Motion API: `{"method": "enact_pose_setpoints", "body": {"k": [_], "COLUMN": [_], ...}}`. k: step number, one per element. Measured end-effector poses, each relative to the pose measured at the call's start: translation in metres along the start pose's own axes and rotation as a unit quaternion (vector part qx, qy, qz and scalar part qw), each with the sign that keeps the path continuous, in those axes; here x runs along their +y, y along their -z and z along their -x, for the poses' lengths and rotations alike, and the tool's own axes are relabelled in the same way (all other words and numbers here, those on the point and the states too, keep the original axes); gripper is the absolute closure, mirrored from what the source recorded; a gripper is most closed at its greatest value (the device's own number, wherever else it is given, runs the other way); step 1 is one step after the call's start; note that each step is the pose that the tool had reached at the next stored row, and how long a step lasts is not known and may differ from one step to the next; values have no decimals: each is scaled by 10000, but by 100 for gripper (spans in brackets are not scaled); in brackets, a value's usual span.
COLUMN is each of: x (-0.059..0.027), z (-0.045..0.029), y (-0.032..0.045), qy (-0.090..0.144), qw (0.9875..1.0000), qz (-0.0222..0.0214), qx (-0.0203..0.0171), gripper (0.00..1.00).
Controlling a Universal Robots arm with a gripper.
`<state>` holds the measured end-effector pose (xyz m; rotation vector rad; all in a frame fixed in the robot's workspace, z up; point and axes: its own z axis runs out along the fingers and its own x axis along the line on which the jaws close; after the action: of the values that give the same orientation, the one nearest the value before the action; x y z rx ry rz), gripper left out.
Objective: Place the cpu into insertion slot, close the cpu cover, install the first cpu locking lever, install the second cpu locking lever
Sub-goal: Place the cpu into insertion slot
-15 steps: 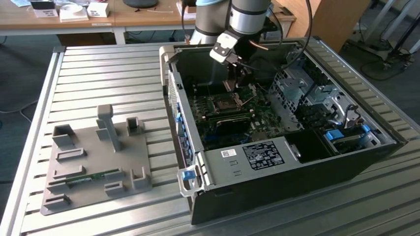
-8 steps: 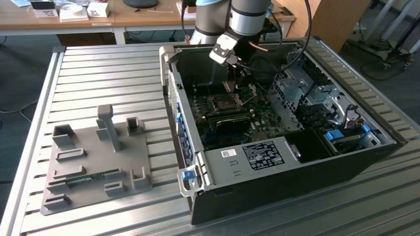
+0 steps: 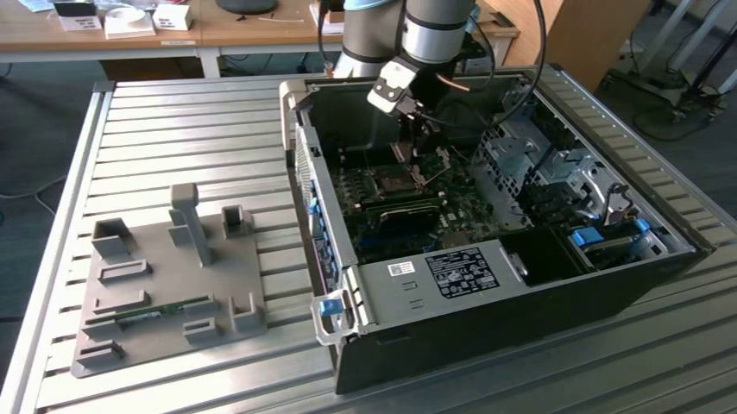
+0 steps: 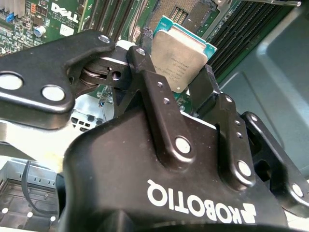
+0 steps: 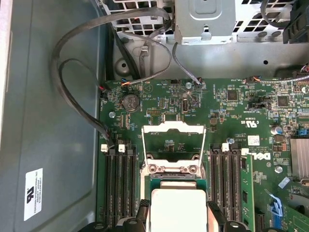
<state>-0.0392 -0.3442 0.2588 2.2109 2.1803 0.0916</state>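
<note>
My gripper (image 3: pixel 419 143) reaches down into the open computer case (image 3: pixel 484 285), just above the motherboard (image 3: pixel 398 220). It is shut on the cpu (image 4: pixel 181 50), a flat square chip with a silvery top, pinched at two opposite edges between the black fingers (image 4: pixel 145 72). In the first wrist view the cpu (image 5: pixel 176 208) hangs in my gripper (image 5: pixel 177 218) over the insertion slot. The cpu cover (image 5: pixel 174 127), a silvery open frame, is swung back on its hinge beyond the slot and lies over the green board. The slot (image 4: pixel 181 12) shows past the chip's far edge.
Black memory slots (image 5: pixel 118 183) flank the socket on both sides. Black cables (image 5: pixel 72 92) loop along the case wall beside a metal drive cage (image 5: pixel 205 19). On the slatted metal table (image 3: pixel 185 112), a grey fixture plate (image 3: pixel 173 285) lies at the exterior view's left of the case.
</note>
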Motion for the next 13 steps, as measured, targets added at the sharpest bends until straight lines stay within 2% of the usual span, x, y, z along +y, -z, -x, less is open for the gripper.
{"method": "enact_pose_setpoints", "body": {"k": [7, 13], "x": [-5, -6], "z": [1, 1], "y": [-38, -40], "qy": [-1, -2], "qw": [10000, 10000], "qz": [-2, -5], "qx": [-4, -4], "gripper": [46, 46]}}
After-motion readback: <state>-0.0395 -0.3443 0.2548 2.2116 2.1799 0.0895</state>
